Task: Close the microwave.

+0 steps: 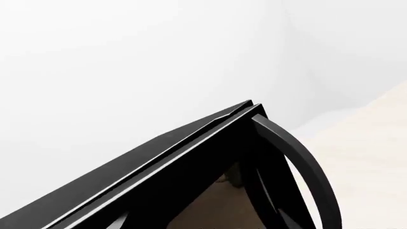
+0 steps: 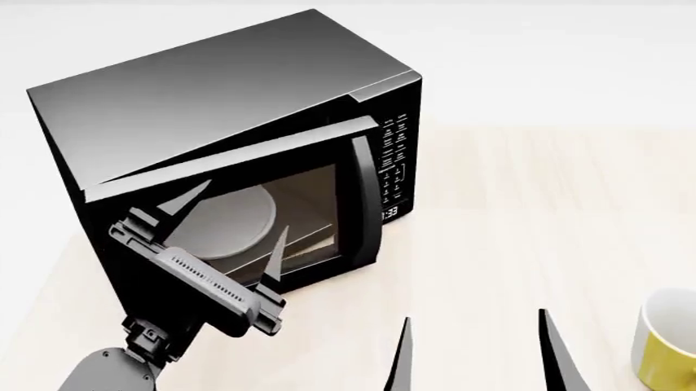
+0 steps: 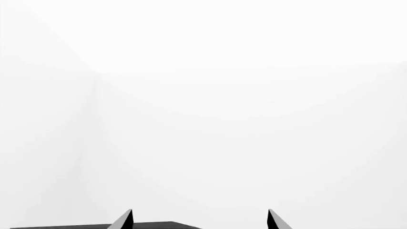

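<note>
My left gripper, fingers spread and holding nothing, sits against the windowed door of the large black boxy microwave standing on the pale wooden table. The door is nearly shut, a narrow gap left. I judge one last push inward should latch it. My right gripper hangs open, idle, near a yellow mug.

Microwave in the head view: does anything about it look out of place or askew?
Yes. The microwave's door is ajar, angled away from the body with a gap along the keypad panel, the white turntable plate showing through its window. The open left gripper sits in front of the door. Nothing looks spilled or damaged.
</note>
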Available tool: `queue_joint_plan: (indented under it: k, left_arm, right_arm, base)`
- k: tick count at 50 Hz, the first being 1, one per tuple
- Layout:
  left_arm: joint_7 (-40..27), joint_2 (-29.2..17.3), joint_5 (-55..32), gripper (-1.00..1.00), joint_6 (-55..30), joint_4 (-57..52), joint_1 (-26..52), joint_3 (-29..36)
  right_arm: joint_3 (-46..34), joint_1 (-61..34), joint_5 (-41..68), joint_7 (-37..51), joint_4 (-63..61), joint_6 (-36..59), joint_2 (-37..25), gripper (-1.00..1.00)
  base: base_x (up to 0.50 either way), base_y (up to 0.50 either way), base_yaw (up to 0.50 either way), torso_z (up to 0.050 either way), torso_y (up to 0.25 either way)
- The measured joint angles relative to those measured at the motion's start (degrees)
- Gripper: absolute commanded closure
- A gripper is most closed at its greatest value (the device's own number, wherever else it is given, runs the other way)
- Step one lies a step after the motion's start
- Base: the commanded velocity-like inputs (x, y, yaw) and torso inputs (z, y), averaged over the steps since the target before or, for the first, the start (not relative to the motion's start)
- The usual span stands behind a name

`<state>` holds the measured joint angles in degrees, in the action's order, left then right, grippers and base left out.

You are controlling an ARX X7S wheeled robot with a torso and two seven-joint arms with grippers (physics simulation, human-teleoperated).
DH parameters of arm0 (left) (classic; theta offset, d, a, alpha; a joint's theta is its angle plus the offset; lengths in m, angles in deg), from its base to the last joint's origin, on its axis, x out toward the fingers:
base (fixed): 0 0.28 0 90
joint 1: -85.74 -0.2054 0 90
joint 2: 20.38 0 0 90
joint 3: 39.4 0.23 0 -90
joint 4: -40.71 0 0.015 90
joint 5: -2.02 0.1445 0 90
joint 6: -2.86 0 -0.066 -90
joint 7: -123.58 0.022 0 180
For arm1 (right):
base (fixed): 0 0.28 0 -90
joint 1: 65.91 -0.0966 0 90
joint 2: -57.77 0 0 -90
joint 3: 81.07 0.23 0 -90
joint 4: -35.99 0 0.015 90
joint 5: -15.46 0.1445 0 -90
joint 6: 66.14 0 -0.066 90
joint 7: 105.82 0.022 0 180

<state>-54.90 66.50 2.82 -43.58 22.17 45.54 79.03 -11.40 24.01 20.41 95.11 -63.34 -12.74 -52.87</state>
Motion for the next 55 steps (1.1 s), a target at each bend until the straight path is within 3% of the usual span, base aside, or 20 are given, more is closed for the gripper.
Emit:
queue_joint_plan:
  k: [36, 40, 49, 55]
  left_arm:
    - [-6.47, 0.10, 0.38, -1.00, -1.08, 1.75, 1.57, 0.91]
    - [-6.77, -1.40, -1.38, -1.00, -7.57, -8.75, -3.52, -0.36]
    - [-7.07, -9.08, -5.32, -1.00, -24.92, -42.60, -25.07, -1.78]
    - [-7.65, -12.95, -7.32, -1.00, -32.31, -59.04, -36.01, -1.94]
  right_arm:
    - [-0.75, 0.01, -0.01, 0.39, 0.14, 0.03, -0.37, -1.00]
    - [-0.81, -0.06, 0.00, 0.44, 0.20, 0.07, -0.39, -1.00]
    - [-1.06, -0.07, 0.04, 0.51, 0.38, 0.14, -0.42, -1.00]
    - [-1.27, -0.07, 0.01, 0.54, 0.60, 0.16, -0.40, -1.00]
  base:
    - [0.00, 0.00, 0.00, 0.000, 0.000]
    - [0.00, 0.00, 0.00, 0.000, 0.000]
    - [0.00, 0.00, 0.00, 0.000, 0.000]
    - [0.00, 0.00, 0.00, 0.000, 0.000]
